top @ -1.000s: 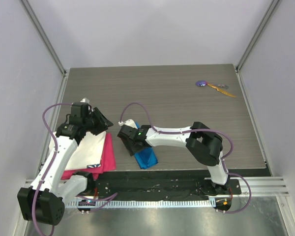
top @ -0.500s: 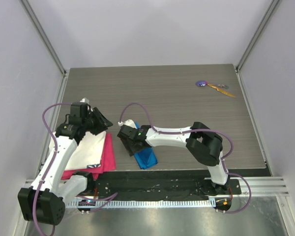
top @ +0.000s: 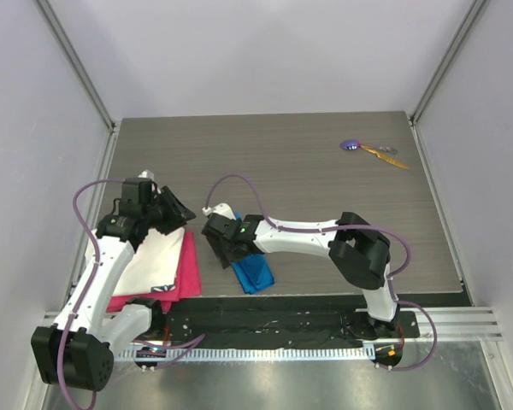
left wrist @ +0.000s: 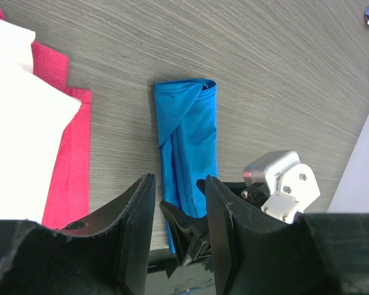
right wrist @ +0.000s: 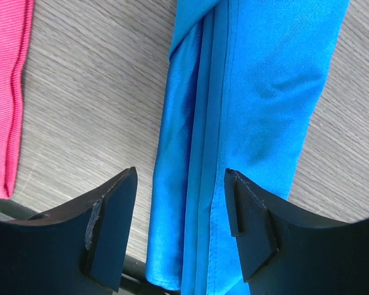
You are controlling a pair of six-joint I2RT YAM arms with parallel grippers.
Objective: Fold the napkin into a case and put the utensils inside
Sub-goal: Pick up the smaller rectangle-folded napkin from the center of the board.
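Blue case (right wrist: 264, 92) under right pincer (right wrist: 179, 203), jaws apart, arm (top: 299, 235) stretched left

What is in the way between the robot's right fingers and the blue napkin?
Nothing I can see. The right fingers are open just above the folded napkin, looking straight down at it. The pink cloth lies off to one side on the table, not between them.

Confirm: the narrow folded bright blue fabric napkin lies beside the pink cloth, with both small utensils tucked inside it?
No: the top view shows both utensils lying elsewhere on the table, outside the bright blue fabric napkin, which does lie beside the pink cloth.
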